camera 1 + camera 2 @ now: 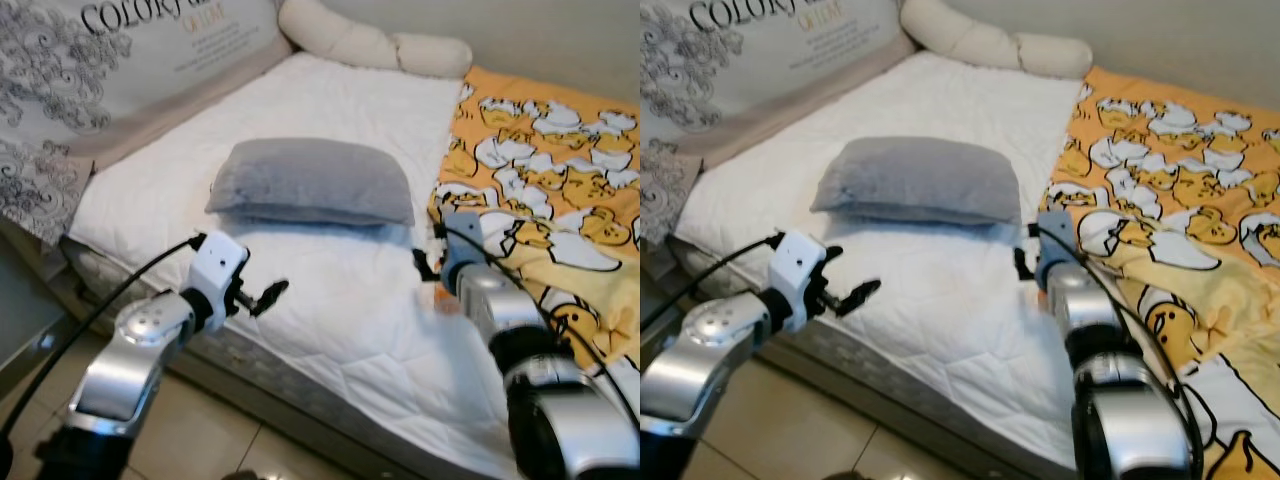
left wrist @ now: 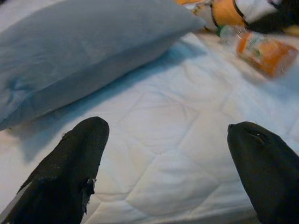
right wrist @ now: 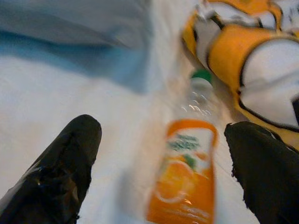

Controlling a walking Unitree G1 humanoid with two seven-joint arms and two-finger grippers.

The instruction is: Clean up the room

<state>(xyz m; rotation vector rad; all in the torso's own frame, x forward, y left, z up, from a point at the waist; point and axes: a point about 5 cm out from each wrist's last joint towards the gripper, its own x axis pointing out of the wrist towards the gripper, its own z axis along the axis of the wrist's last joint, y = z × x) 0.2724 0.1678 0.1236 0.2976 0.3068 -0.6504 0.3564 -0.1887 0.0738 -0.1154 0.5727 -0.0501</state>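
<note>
**Right gripper over a bottle on the bed**

The robot stands at the edge of a bed with a white quilted cover. A grey pillow lies across the middle of it. On the robot's right side, an orange blanket with a yellow and white cartoon print covers the bed. A long cream cushion lies at the far end, and a big printed pillow leans on the left.

The bottle lies on its side on the white cover, just beside the edge of the blanket and near the corner of the grey pillow. It has an orange label and a green cap, which points away from the robot. This wrist picture is a little blurred.

The right gripper is low over the bottle, with its fingers spread wide, one on each side of it. They do not touch the bottle.

The left gripper hangs over the near edge of the bed, in front of the grey pillow, and its fingers are also spread apart, with nothing between them.
</note>
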